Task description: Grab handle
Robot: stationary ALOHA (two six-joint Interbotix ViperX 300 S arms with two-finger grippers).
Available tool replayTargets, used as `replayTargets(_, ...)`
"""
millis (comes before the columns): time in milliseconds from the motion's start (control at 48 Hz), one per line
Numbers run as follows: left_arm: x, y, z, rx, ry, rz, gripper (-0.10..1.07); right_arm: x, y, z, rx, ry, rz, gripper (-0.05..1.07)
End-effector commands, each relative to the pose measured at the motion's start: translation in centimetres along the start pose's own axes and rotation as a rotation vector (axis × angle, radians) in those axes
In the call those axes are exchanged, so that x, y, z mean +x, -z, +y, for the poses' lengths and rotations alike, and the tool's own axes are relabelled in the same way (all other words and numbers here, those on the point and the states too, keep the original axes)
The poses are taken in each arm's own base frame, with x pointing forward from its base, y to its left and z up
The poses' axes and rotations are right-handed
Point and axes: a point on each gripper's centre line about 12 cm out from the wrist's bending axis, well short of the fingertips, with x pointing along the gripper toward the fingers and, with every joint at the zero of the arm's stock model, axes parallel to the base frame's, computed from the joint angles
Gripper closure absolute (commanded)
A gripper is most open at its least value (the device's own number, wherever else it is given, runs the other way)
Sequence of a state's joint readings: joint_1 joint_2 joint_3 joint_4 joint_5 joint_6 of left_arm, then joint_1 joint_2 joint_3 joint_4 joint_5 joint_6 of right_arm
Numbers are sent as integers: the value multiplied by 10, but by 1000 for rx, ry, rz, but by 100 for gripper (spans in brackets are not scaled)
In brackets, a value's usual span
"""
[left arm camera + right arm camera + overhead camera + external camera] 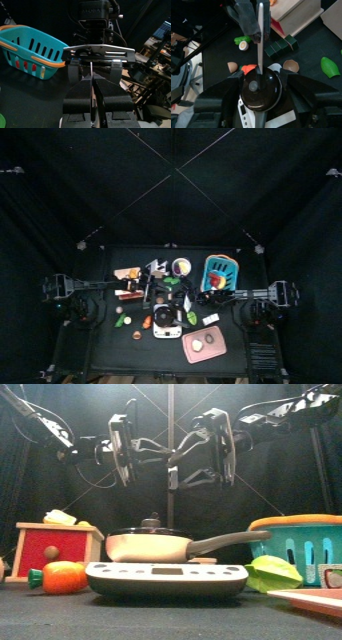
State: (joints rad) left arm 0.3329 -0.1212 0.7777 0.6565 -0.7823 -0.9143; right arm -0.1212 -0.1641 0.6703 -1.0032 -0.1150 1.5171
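We find the pan [150,544] sitting on the cooktop [167,580] near the middle of the table [134,619]. Its dark handle [225,541] runs out level from the pan's wall toward the teal basket [305,544], and its tip ends well short of that basket. A lid with a small knob [151,522] covers the pan.

Both arms hang above and behind the pan, touching nothing on the table. The left gripper [123,446] hovers with its jaws narrowed to a slim gap and a thin, pale flat utensil between them — the left wrist view shows it in that gap, with the basket [30,50] and the other arm beyond. The right gripper [218,446] hangs with its jaws spread wide and empty. The right wrist view looks almost straight down on the lid [259,89] with the jaws well to either side.

We judge the handle to be stiff and smooth, probably a hard plastic or coated metal, so it should not give under the jaws but could slip if pinched near its rounded tip. The pan with its lid looks moderately heavy for these jaws, and a hold far out on the handle would let it tip. The better place, we think, is the middle of the handle or a little toward the pan, jaws closing across its width. The right gripper, already wide and nearer that side, seems better placed.
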Motion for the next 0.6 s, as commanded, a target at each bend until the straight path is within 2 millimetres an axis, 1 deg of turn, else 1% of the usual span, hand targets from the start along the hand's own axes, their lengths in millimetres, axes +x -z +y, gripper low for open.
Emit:
replayTargets(0, -2, -10, -2, -8, 0, -40, 60, -9, -5, 7, -10, -21, -22, 7)
replayTargets(104, -5, -11, -1, -45, -9, -72, 60, -10, 2, 7, -16, -23, -6, 8)
replayTargets(229, -9, -12, -1, -95, -1, -129, 60, -11, 4, 6, -24, -21, -2, 8)
replayTargets(375, -15, -13, 0, -125, 2, -191, 60, -11, 1, 10, -65, -30, -6, 8)
replayTargets(583, -19, -15, 4, -100, -30, -254, 60, -11, -5, 13, -71, -36, -22, 8)
